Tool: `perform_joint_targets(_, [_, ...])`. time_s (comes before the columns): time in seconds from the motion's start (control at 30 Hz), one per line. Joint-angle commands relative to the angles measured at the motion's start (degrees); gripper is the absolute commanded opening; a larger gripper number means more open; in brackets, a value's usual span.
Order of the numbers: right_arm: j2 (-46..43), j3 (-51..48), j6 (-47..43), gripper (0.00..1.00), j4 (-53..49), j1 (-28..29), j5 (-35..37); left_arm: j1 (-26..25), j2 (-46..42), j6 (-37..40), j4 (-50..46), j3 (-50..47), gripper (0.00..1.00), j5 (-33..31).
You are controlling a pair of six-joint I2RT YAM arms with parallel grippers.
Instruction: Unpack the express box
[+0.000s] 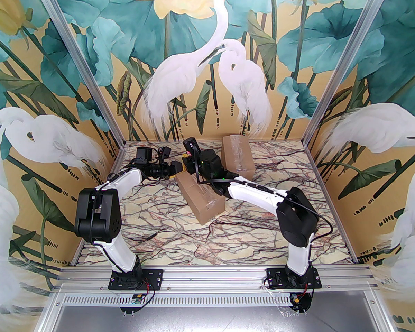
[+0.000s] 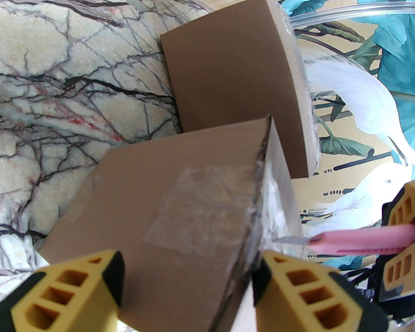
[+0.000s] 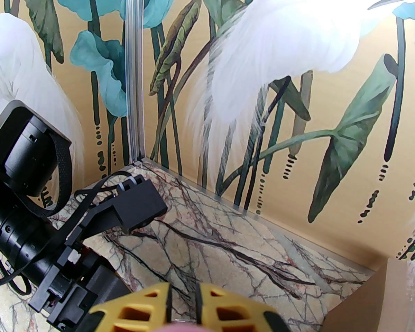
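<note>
**Step in hand: cutting the seal.** The box [image 2: 124, 185] lies on the desk [image 2: 55, 81], near its middle in the top view. Clear tape [image 2: 200, 202] still covers the end of the box and wraps over its edge. No flap is raised, so the box is judged sealed and unpacking proper has not begun.

**Left arm.** The left fingers [image 2: 79, 289] stand wide apart, one on each side of the taped end of the box. Both pads appear to bear on the cardboard, which is read as a bracing grip.

**Right arm.** The right fingers [image 2: 404, 206] are closed on the handle of a pink knife [image 2: 359, 243], just beyond the taped edge of the box. The blade is extended, and its tip sits at the taped edge, touching it or very nearly so.

**Other items.** A second box [image 2: 228, 92], also taped, lies behind the box and close to it.

**Next move.**
1. Keep the box held so it cannot slide away from the blade.
2. Draw the blade along the taped seam, running shallow so that only the tape is cut and the contents are spared.
3. Keep the cutting line clear of the left fingers, which sit close to the blade tip.
</note>
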Motion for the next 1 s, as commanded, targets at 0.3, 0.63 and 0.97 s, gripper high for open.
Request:
perform_joint_targets(0.3, [-4.7,-2.2,3.2,0.0,-6.0,1.5,0.9,1.0,4.0,-2.5,-3.1,-1.1,0.62,-10.8])
perform_joint_targets(0.63, [-4.4,-1.2,3.8,0.0,-6.2,1.6,0.2,1.0,3.2,-2.7,-3.3,-1.6,0.62,-10.9])
perform_joint_targets(0.97, [-2.9,0.3,3.2,0.0,-6.9,1.6,-0.5,1.0,2.5,-3.0,-3.2,-2.0,0.62,-10.9])
